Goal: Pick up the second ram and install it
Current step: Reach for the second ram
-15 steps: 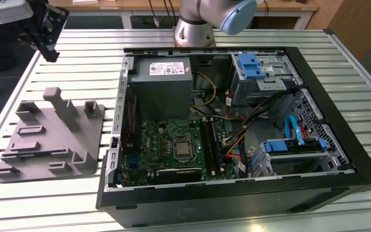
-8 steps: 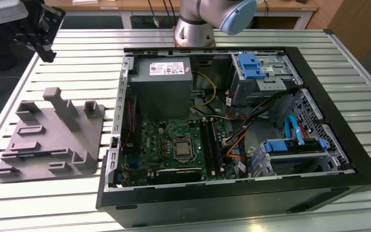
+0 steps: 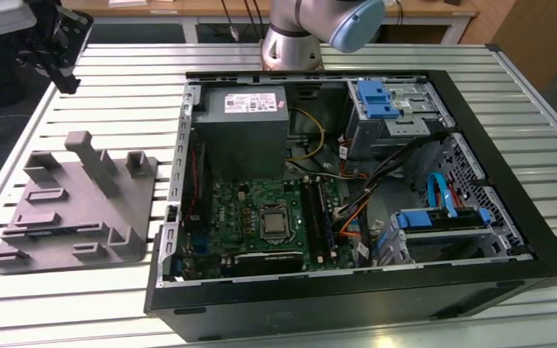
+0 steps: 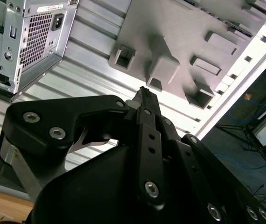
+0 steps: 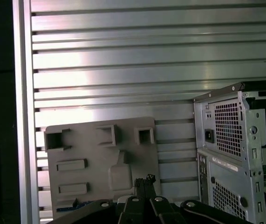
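- Gripper [image 4: 144, 94] is hanging with its fingers pressed together, gripping nothing.
- Ram [image 3: 51, 230] is lying in the gray holder [image 3: 114, 217], at the exterior view's lower left.
- Case [image 3: 356, 281] is lying open, with the board [image 3: 244, 210] inside.

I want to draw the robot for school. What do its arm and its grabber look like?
The arm is a round silver-grey tube with a light blue cap on its joint. The gripper is black and chunky. It is built of flat jointed bars held by shiny silver screws, and it narrows to a thin tip.
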Robot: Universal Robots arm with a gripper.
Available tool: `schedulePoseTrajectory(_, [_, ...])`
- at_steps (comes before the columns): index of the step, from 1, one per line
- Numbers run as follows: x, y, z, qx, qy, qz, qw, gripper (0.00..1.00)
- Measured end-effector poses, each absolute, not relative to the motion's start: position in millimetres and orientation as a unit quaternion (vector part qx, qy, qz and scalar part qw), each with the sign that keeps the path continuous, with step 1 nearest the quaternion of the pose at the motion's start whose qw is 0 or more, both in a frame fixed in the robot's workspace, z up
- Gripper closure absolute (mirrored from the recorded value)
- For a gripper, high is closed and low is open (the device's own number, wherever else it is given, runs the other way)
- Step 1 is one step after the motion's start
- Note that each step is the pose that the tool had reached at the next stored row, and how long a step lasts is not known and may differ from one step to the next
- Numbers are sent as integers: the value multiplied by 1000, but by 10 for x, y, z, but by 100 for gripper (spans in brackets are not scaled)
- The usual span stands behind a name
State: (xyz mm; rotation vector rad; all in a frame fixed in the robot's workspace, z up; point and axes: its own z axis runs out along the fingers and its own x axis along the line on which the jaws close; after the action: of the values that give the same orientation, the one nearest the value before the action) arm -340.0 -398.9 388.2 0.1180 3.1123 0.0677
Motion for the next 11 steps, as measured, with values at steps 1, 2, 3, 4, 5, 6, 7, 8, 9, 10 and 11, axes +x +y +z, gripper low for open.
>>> schedulePoseTrajectory(1, [-3406, -3989, 3881, 38, 999, 22, 13, 90])
schedulePoseTrajectory(2, [-3412, -3989, 3881, 38, 999, 22, 13, 90])
schedulePoseTrajectory(3, [-3418, -3989, 3880, 38, 999, 22, 13, 90])
schedulePoseTrajectory(4, [-3425, -3989, 3880, 38, 999, 22, 13, 90])
schedulePoseTrajectory(5, [-3430, -3989, 3877, 38, 999, 22, 13, 90])
schedulePoseTrajectory(6, [-3434, -3990, 3875, 38, 999, 22, 13, 90])
schedulePoseTrajectory(7, [-3437, -3990, 3873, 38, 999, 22, 13, 90])
schedulePoseTrajectory(8, [-3441, -3989, 3870, 38, 999, 22, 13, 90])
schedulePoseTrajectory(9, [-3444, -3990, 3867, 38, 999, 22, 13, 90])
schedulePoseTrajectory(10, [-3446, -3990, 3863, 38, 999, 22, 13, 90])
schedulePoseTrajectory(11, [-3448, -3990, 3857, 38, 999, 22, 13, 90])
